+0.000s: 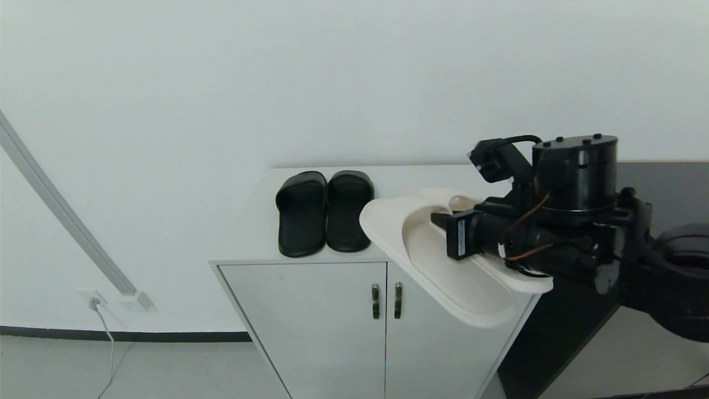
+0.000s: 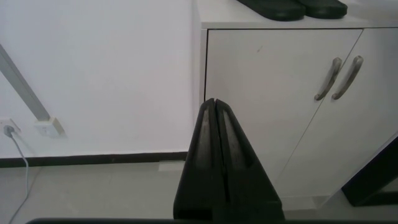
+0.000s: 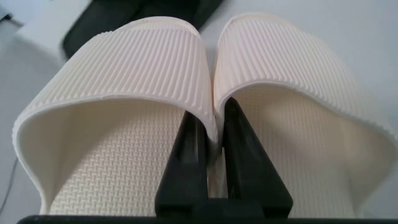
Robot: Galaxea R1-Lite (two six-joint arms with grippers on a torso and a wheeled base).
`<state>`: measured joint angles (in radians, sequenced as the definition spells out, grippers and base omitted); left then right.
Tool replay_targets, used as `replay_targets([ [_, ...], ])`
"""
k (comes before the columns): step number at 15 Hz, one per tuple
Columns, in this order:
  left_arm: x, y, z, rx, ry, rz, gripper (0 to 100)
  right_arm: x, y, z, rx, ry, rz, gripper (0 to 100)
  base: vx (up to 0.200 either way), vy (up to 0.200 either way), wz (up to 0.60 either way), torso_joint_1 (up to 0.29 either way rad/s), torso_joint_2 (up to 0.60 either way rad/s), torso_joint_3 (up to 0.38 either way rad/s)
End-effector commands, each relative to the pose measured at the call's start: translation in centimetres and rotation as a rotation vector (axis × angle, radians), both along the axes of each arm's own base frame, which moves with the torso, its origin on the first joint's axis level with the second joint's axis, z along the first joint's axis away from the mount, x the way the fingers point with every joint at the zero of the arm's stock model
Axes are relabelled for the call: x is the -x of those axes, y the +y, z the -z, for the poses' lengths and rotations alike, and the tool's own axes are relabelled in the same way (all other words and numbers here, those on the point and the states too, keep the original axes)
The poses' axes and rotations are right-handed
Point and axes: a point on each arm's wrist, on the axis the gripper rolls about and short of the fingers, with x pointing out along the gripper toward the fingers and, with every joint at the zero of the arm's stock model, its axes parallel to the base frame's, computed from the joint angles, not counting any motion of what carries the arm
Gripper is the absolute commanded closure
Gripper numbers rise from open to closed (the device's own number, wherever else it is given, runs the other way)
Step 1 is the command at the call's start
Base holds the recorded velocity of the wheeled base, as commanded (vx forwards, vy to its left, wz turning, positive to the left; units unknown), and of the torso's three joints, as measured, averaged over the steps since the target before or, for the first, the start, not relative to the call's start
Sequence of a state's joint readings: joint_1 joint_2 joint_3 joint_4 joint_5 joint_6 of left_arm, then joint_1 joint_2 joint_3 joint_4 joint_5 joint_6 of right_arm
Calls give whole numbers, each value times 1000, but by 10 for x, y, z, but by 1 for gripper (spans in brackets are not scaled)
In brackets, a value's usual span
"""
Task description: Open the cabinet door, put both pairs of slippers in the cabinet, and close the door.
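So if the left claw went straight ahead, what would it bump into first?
Probably the cabinet's left door, near its outer edge. The left claw is shut and points at it, though how far away is hard to tell.

A grey cable (image 1: 112,349) plugs into a wall socket (image 1: 92,298) below a slanting conduit (image 1: 61,213); black baseboard (image 1: 122,334).

Head camera looks forward and down on the cabinet (image 1: 302,310) from mid-distance. Left wrist sits low, facing its doors, sharing the handles (image 2: 339,78) (black slippers (image 2: 292,7) too). Right wrist is tight on the cream slippers (image 3: 186,81), also head-visible.
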<state>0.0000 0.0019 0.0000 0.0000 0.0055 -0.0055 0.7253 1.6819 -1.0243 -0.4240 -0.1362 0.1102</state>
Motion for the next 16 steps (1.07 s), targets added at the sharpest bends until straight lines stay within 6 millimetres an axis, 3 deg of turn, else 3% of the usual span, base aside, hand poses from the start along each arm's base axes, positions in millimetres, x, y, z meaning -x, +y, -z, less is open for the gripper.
replay_targets([
  [1,0,0,0,1,1,-1,100,34,-21,-7,0,-29,-93,100,0,0,0,0,0,0],
  [4,0,0,0,1,1,-1,100,48,-30,4,-13,-60,-198,100,0,0,0,0,0,0],
  [7,0,0,0,2,1,1,100,55,-25,6,-16,-76,-260,100,0,0,0,0,0,0],
  [14,0,0,0,1,1,1,100,57,-22,13,1,-58,-277,100,0,0,0,0,0,0],
  [16,0,0,0,1,1,1,100,57,-21,15,6,-51,-280,100,-200,0,0,7,0,5],
])
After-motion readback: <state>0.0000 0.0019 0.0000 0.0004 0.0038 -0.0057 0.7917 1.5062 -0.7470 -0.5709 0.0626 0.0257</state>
